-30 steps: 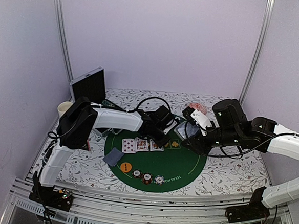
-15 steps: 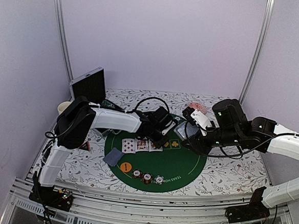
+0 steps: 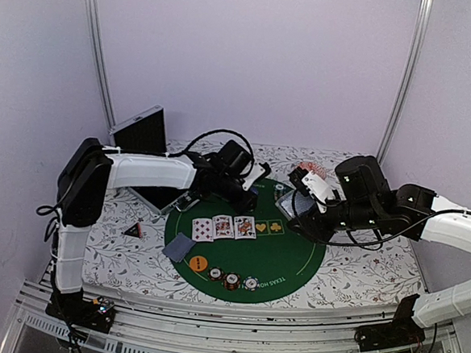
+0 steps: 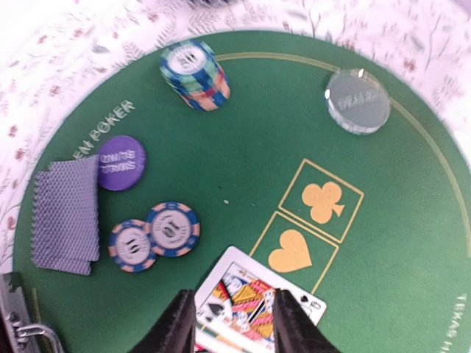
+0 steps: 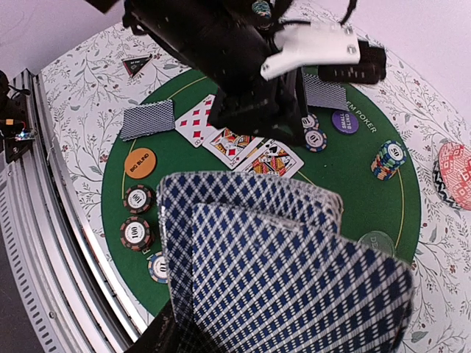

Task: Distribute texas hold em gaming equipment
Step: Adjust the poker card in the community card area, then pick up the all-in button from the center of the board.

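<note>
My left pincer [image 4: 234, 309]: jaws apart over face card [image 4: 243, 276]. My right pincer [image 3: 296, 207]: clamped on deck [image 5: 280, 272], two o'clock on mat [image 3: 294, 261].

Fanned blue-backed cards [image 5: 280, 272] fill the foreground (green mat [image 5: 368, 202] behind).

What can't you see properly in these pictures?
- Fanned cards, right wrist view: only backs show, faces hidden.
- Face card, left wrist view: cut off by bottom edge, partly behind left gripper.
- Clear disc, left wrist view: lettering blurred.
- Striped chips, top view: too small to read.
</note>
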`<state>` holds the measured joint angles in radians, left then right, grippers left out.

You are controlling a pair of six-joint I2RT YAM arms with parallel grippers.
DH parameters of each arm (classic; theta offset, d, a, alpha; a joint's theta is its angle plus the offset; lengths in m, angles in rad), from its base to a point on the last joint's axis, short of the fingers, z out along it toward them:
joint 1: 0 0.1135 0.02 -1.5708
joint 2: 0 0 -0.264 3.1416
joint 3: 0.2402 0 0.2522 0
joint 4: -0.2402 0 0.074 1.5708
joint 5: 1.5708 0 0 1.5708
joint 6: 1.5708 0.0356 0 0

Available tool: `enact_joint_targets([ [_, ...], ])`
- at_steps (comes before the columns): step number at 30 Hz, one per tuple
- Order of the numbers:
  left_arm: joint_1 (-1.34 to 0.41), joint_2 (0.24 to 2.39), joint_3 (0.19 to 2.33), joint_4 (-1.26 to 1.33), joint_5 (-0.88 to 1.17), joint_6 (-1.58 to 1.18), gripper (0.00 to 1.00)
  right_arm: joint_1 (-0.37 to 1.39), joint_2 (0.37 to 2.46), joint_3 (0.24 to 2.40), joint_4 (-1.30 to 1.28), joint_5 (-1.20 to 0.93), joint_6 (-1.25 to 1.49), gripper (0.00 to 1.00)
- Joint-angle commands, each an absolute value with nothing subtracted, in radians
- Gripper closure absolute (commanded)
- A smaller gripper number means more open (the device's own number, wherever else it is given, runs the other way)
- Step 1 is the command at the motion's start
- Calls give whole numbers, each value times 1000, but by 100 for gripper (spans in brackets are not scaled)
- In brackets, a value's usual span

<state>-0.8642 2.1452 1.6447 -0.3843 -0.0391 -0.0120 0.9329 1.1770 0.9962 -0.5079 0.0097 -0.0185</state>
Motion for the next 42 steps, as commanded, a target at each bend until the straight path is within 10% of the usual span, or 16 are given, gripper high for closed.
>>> enact_joint_targets([
  [1, -800, 2008, 1558, -321, 48, -36, 60, 922, 1153, 994, -482, 25, -5, 55],
  [18, -518, 1587, 1112, -282, -152, -288, 37, 921, 1183, 975, -491, 11, 57, 56],
  [22, -513, 1466, 970, -312, -315, -386, 2, 922, 1183, 976, -479, 2, 48, 56],
  [42, -266, 1375, 765, -487, -124, -429, 2, 922, 1159, 919, -401, -149, -107, 55],
])
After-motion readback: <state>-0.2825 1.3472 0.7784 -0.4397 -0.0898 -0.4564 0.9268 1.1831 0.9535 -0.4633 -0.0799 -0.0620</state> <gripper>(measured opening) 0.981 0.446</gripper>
